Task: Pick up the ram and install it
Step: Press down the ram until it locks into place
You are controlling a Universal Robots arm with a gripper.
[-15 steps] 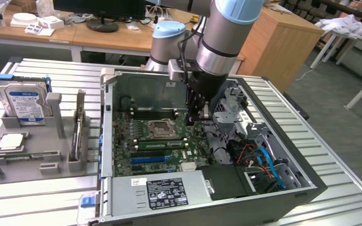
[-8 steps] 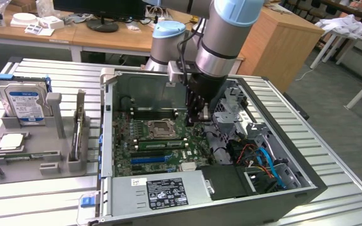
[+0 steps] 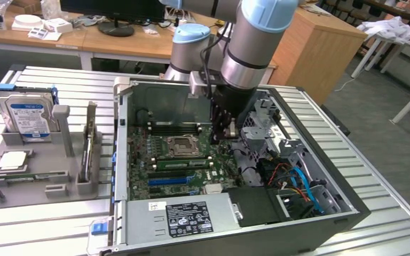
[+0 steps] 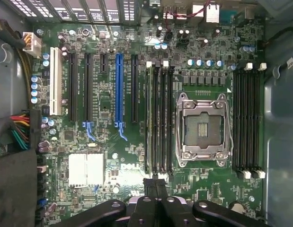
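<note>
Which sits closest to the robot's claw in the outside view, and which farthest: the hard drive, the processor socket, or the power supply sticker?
1. Processor socket: inside the case, beside the gripper, on the exterior view's left.
2. Power supply sticker: at the case's end nearest the camera.
3. Hard drive: outside the case, far left in the exterior view.

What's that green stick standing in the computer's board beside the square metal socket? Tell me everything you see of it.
The ram is a long, narrow green circuit-board stick. It stands on edge in a slot of the motherboard, in the row beside the CPU socket, in the slot farthest from it. A white latch shows at one end. The shut gripper hangs near its other end; whether they touch cannot be told.
</note>
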